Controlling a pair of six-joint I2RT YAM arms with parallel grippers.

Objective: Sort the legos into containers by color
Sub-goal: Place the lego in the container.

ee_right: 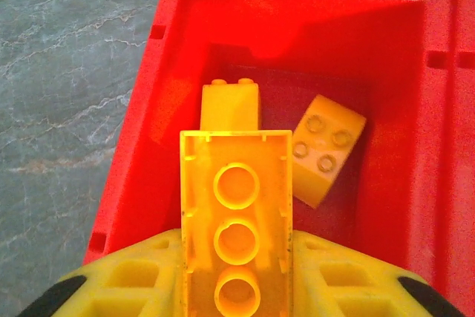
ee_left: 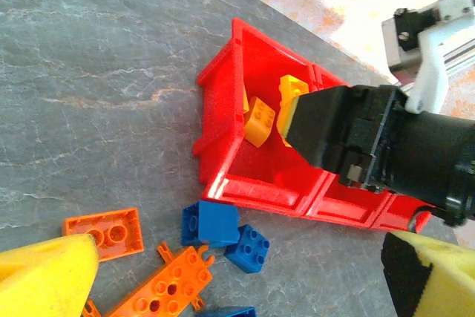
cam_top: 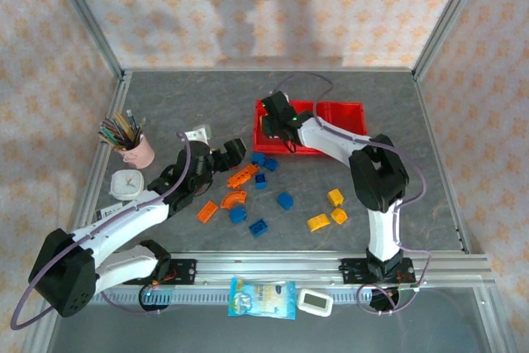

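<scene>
Bright, even light is falling from above in the overhead view, laying soft grey shadows across the pale back wall (cam_top: 347, 6) and faint ones on the tabletop (cam_top: 165, 105). In the left wrist view the upper right corner is blowing out to white and the left jaws at the lower corners are blurring. In the right wrist view the red bin (ee_right: 178, 50) is glowing oversaturated and the yellow brick (ee_right: 236, 220) is picking up an orange cast.

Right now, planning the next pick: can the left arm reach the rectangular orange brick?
Probably yes: the left gripper hangs open close to the orange brick, which lies uncovered, blue bricks clear of it.
</scene>
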